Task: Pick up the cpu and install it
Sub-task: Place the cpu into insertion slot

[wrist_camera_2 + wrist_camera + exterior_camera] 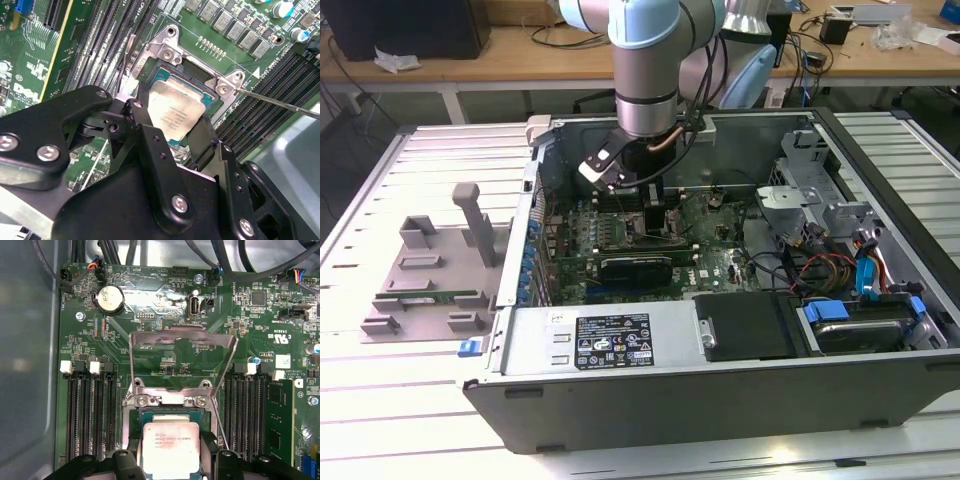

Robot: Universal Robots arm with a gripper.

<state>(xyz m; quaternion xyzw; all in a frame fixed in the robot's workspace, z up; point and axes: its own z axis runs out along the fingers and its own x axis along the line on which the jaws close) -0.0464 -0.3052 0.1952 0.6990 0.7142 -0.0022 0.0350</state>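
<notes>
We see a ribbed metal table (pixel 380 420); beyond its far edge stands a wooden desk (pixel 520 55) carrying cables (pixel 565 35) and a black box (pixel 410 25).

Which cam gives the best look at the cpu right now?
First wrist view: the cpu faces the camera squarely, over the open socket, top plate in plain sight. The second wrist view shows the cpu at a slant, the gripper crowding its edges. In the exterior view the arm stands over that area.
</notes>
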